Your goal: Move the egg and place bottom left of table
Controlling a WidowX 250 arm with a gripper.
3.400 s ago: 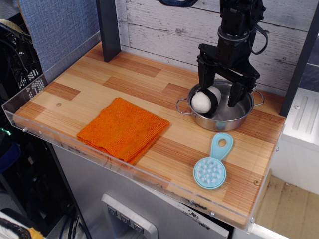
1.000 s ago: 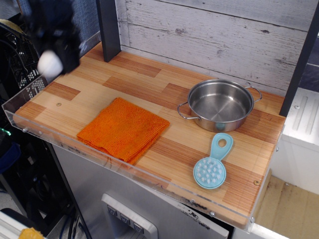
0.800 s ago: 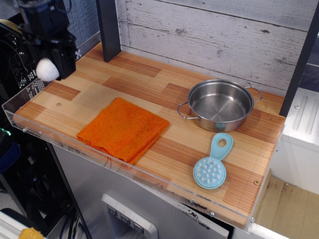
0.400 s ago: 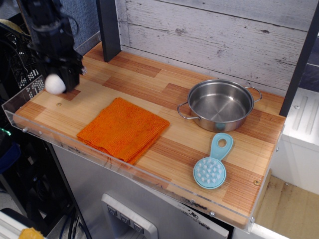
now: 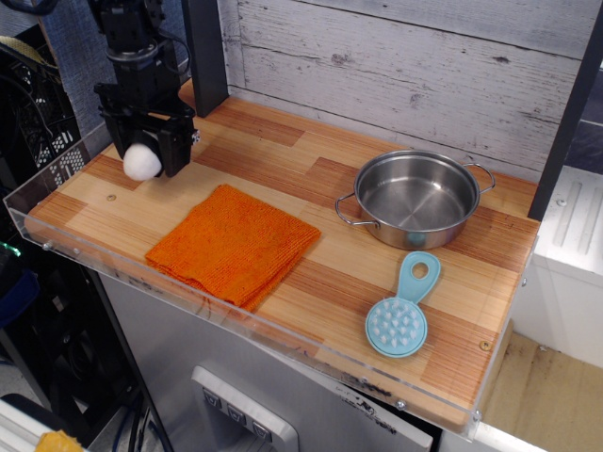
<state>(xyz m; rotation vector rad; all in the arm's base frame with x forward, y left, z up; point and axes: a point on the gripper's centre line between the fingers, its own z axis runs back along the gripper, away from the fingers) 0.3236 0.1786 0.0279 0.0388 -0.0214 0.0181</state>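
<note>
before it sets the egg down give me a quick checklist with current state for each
1. Egg held between the fingers of the gripper: ok.
2. Egg over the table's left end: ok.
3. Bare wood below, orange cloth off to the side: ok.
4. Clear of the acrylic rim: ok.
5. Height above the wood: cannot tell.
6. Pot and blue brush out of the way: ok.

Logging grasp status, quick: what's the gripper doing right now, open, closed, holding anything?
Gripper: closed on the egg, held above the left end of the table.
</note>
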